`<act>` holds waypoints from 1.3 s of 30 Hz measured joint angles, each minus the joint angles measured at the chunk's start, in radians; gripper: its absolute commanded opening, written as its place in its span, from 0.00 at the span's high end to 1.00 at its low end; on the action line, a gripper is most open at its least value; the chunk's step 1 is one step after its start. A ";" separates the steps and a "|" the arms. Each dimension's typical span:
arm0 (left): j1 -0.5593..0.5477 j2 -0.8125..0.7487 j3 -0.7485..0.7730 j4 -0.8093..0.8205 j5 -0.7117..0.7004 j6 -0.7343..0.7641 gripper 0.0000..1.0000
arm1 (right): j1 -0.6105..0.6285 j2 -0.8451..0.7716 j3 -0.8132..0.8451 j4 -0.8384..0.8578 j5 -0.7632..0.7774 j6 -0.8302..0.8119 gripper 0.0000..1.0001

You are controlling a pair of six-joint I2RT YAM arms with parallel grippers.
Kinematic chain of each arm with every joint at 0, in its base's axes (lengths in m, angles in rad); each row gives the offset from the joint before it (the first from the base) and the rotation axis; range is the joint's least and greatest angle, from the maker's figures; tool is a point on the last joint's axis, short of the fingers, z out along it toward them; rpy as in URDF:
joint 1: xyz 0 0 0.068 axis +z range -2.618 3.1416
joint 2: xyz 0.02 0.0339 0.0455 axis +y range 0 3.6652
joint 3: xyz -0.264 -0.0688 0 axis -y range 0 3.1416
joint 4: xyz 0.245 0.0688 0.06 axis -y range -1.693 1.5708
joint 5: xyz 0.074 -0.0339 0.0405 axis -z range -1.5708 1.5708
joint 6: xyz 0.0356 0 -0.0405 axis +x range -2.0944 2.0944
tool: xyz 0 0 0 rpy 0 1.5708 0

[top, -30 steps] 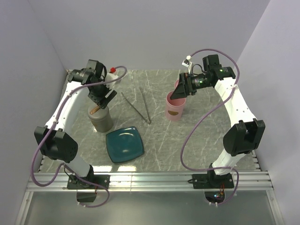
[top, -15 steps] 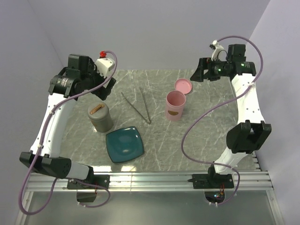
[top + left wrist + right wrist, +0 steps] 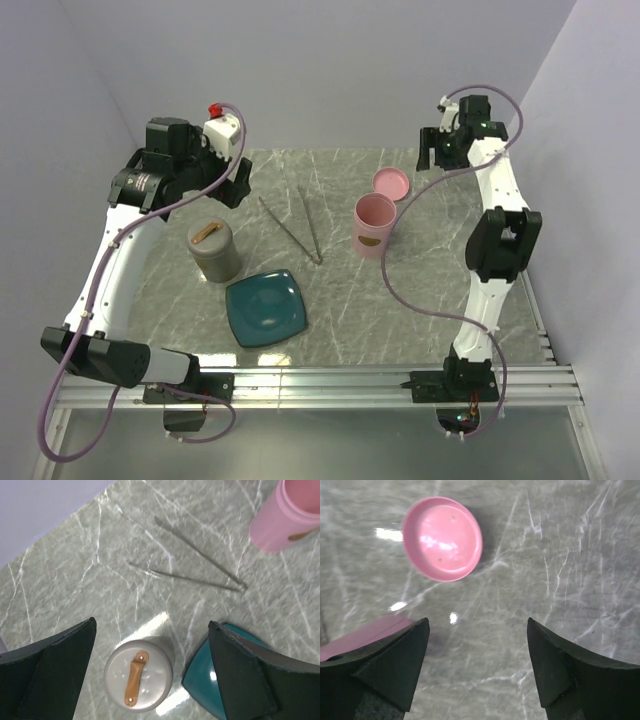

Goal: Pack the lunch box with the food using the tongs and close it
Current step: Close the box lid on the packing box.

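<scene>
Tongs (image 3: pixel 309 224) flat on table (image 3: pixel 430 290) between grey lidded pot (image 3: pixel 214 250) and open pink pot (image 3: pixel 373 227); arms splayed in a V, clamping nothing; left gripper (image 3: pixel 152 625) and right gripper (image 3: pixel 477 622) raised, fingers wide, empty.

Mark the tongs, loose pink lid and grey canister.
Slim silver metal tongs (image 3: pixel 317 258), top view, joined end.
Round pink lid (image 3: pixel 442 538), right wrist view, centre.
Grey round canister (image 3: pixel 156 677), left wrist view, lid top.
</scene>
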 measured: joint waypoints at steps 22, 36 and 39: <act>0.000 -0.051 -0.146 0.158 0.020 -0.171 0.01 | 0.065 0.241 0.032 0.133 0.072 0.051 0.42; 0.000 -0.056 -0.146 0.163 0.037 -0.182 0.01 | 0.113 0.333 0.074 0.147 0.215 0.061 0.46; 0.000 -0.061 -0.155 0.182 0.036 -0.181 0.01 | 0.113 0.365 0.092 0.146 0.217 0.062 0.46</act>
